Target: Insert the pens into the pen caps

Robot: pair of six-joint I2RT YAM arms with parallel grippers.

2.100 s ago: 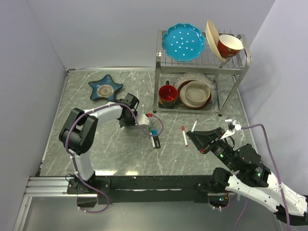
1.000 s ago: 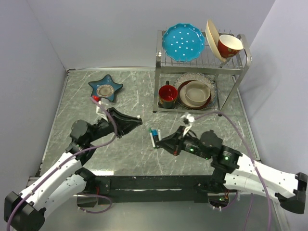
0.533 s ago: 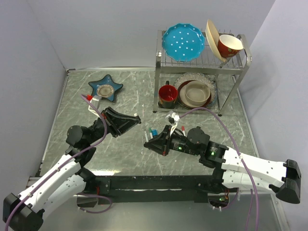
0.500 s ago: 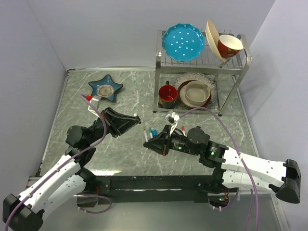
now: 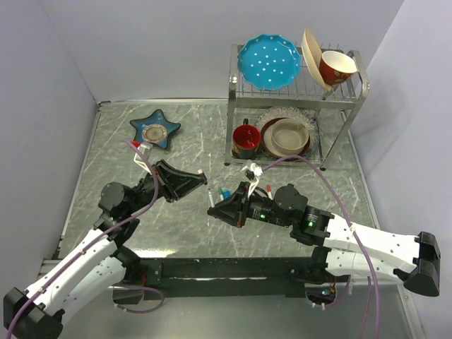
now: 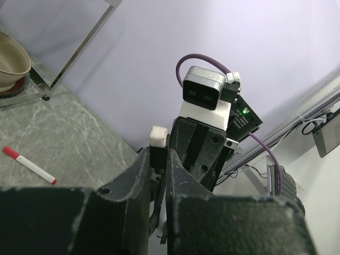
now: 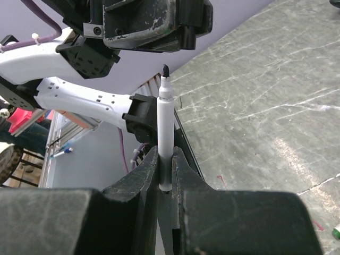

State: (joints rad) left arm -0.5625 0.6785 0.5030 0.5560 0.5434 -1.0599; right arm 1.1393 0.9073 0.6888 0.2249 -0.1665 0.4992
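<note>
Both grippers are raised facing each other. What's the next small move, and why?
Probably ease the right gripper toward the left gripper, centring the black tip of the pen on the white piece, apparently a cap, it grips. The tip points that way, but the top view shows a gap between them.

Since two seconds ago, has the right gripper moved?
Yes. The right gripper swung left, from in front of the dish rack to past its left leg.

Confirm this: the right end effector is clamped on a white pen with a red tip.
Wrong tip colour: the right end effector is clamped on a white pen with a black tip, as the right wrist view shows.
</note>
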